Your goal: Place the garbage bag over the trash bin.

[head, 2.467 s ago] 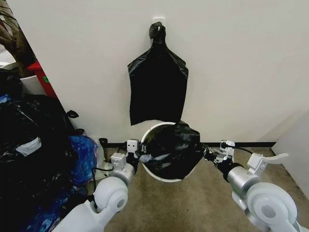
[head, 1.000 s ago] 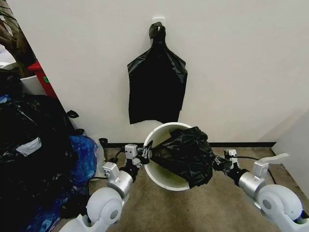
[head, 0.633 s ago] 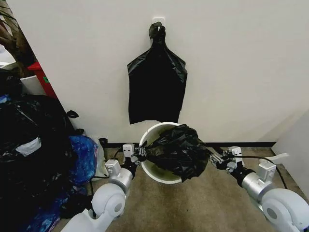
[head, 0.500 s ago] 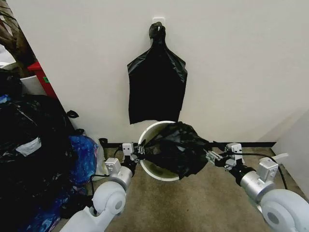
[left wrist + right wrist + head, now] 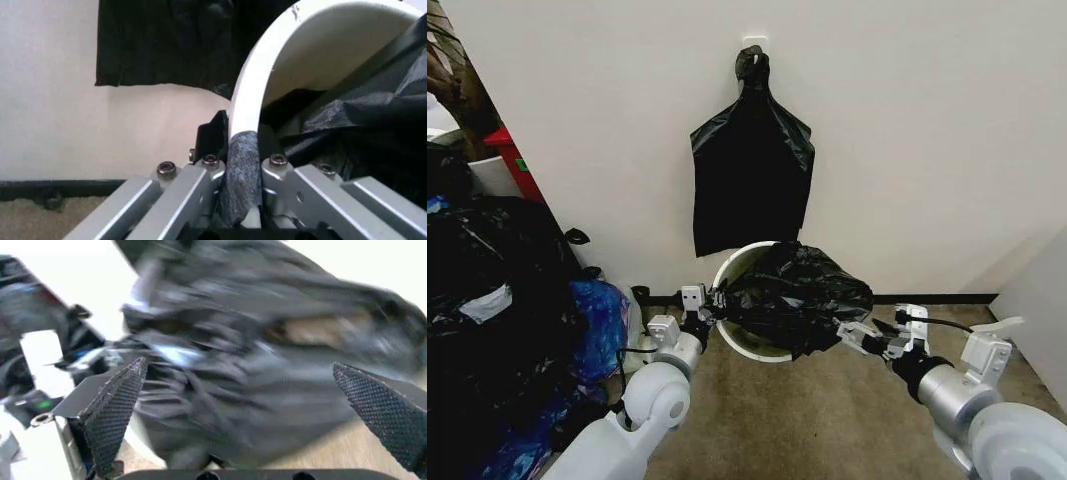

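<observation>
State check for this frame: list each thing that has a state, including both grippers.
garbage bag: crumpled, draped over the bin's mouth and right side, not spread around the rim.
trash bin: tipped, mouth facing the camera, left rim bare.
left gripper: shut on the bin's rim.
right gripper: fingers spread open, just short of the bag.
knotted bunch of black bags: hanging flat on the wall behind the bin.

bag heap (image 5: 497,320) crowding the left

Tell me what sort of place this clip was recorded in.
Probably an indoor waste corner: a heap of stuffed bags by a plain wall, black bags hanging from a hook, and a trash bin on carpet.
</observation>
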Motion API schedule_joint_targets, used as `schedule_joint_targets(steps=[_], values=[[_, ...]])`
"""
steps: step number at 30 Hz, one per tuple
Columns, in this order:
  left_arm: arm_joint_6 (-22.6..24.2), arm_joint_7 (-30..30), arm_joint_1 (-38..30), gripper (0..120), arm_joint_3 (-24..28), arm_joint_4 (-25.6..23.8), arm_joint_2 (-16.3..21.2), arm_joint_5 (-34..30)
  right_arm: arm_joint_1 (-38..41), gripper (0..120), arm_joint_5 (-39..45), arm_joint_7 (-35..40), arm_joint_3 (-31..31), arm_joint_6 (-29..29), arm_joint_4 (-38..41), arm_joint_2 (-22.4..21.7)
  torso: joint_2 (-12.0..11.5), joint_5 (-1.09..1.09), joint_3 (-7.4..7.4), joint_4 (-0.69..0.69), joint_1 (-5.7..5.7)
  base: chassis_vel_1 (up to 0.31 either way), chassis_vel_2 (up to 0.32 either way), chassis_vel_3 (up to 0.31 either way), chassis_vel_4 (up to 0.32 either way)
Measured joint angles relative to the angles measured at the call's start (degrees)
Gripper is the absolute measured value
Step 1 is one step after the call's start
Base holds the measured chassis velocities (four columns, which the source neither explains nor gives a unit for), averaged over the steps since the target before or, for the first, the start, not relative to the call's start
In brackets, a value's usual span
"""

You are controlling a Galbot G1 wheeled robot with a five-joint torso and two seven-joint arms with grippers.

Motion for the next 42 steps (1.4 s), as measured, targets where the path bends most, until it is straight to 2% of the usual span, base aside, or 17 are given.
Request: schedule_joint_targets(steps=[6,10,15,20,25,29,31,35,37,38,41,42], values=[[0.7,0.3,-1.4,3,2.4,0.3,0.9,2.6,2.6,100,-6.4,-8.9,-3.2,1.2,-0.2,-5.0,0.0,0.00,0.00,0.01,0.00,0.000,0.000,0.000,0.000],[1.2,0.5,-2.0,3,3.6,0.3,1.1,3.4,3.1,100,-8.6,-9.9,-5.5,1.6,-0.2,-5.8,0.0,0.00,0.00,-0.01,0.00,0.000,0.000,0.000,0.000],[2.0,0.5,-1.8,3,4.7,0.3,1.0,5.3,4.7,100,-13.3,-10.8,-11.9,2.7,-0.3,-6.6,0.0,0.00,0.00,0.01,0.00,0.000,0.000,0.000,0.000],[2.3,0.5,-1.3,3,4.9,-0.2,1.0,6.0,5.1,98,-15.3,-11.1,-13.5,2.8,-0.3,-6.7,0.0,0.00,0.00,0.00,0.00,0.000,0.000,0.000,0.000],[2.7,0.9,-0.9,3,5.1,-1.3,1.2,6.3,5.9,77,-16.8,-11.8,-13.4,2.5,-0.4,-6.9,0.0,0.00,0.00,0.00,0.00,0.000,0.000,0.000,0.000],[2.8,0.9,-0.9,3,5.1,-1.6,1.2,6.4,6.1,69,-18.5,-12.6,-13.7,2.5,-0.6,-7.0,0.0,0.00,0.00,0.00,0.00,0.000,0.000,0.000,0.000],[3.1,1.0,-0.8,3,5.1,-2.2,1.2,6.4,6.3,56,-20.0,-13.4,-14.1,2.5,-1.8,-7.1,0.0,0.00,0.00,0.00,0.00,0.000,0.000,0.000,0.000],[3.3,1.1,-0.7,3,5.1,-2.9,1.4,6.3,6.6,47,-21.0,-13.6,-14.3,2.3,-3.2,-7.2,0.0,0.01,0.00,0.00,0.00,0.000,0.000,0.000,0.000],[3.3,1.2,-0.7,3,5.0,-3.0,1.5,6.3,6.8,37,-21.3,-14.0,-14.4,2.3,-3.8,-7.3,0.0,0.01,0.00,0.00,0.00,0.000,0.000,0.000,0.000],[3.3,1.2,-0.7,3,4.9,-3.0,1.5,6.3,6.6,26,-21.2,-13.9,-14.4,2.1,-3.8,-7.4,0.0,0.00,0.00,0.00,0.00,0.000,0.000,0.000,0.000],[3.3,1.2,-0.8,3,4.8,-3.0,1.5,6.2,6.4,12,-21.2,-13.8,-14.3,2.1,-3.8,-7.5,0.0,0.00,0.00,0.00,0.00,0.000,0.000,0.000,0.000],[3.3,1.2,-0.8,3,4.8,-3.0,1.5,6.2,6.4,12,-21.2,-13.8,-14.3,2.1,-3.8,-7.5,0.0,0.00,0.00,0.00,0.00,0.000,0.000,0.000,0.000]])
